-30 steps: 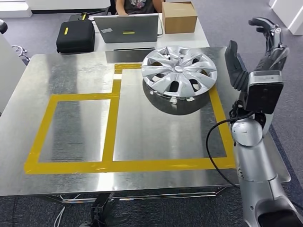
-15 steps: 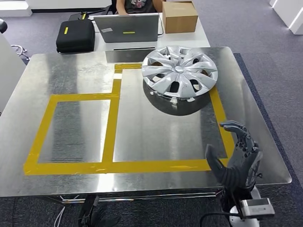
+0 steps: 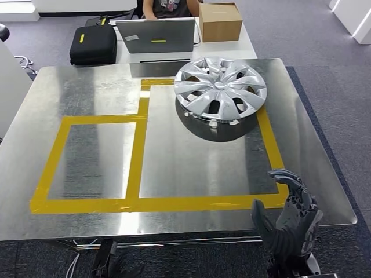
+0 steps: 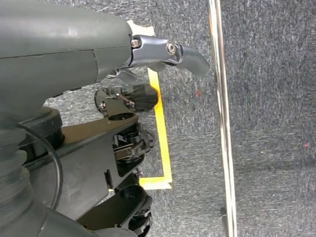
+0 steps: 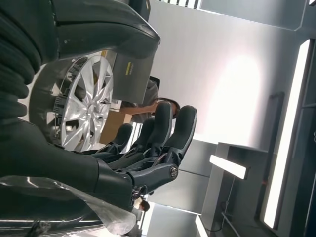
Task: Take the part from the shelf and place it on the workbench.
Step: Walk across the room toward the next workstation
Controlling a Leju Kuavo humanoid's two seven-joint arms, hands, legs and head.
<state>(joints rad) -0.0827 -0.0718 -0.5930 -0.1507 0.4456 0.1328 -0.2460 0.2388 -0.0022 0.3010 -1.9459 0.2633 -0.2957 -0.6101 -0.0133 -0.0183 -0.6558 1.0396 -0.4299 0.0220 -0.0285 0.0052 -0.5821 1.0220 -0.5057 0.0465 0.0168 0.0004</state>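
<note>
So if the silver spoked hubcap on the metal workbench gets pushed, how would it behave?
The silver spoked hubcap looks like thin moulded plastic, so probably light and stiff. It lies face up on the shiny metal workbench, so it would likely slide, not roll. Its open spokes may flex if squeezed.

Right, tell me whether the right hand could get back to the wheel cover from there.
Probably yes. The right hand is open at the workbench's near edge, and only bare metal and yellow tape lie between it and the wheel cover.

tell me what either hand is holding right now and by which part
Nothing is held. The right hand is empty with fingers apart; the left hand holds nothing.
</note>
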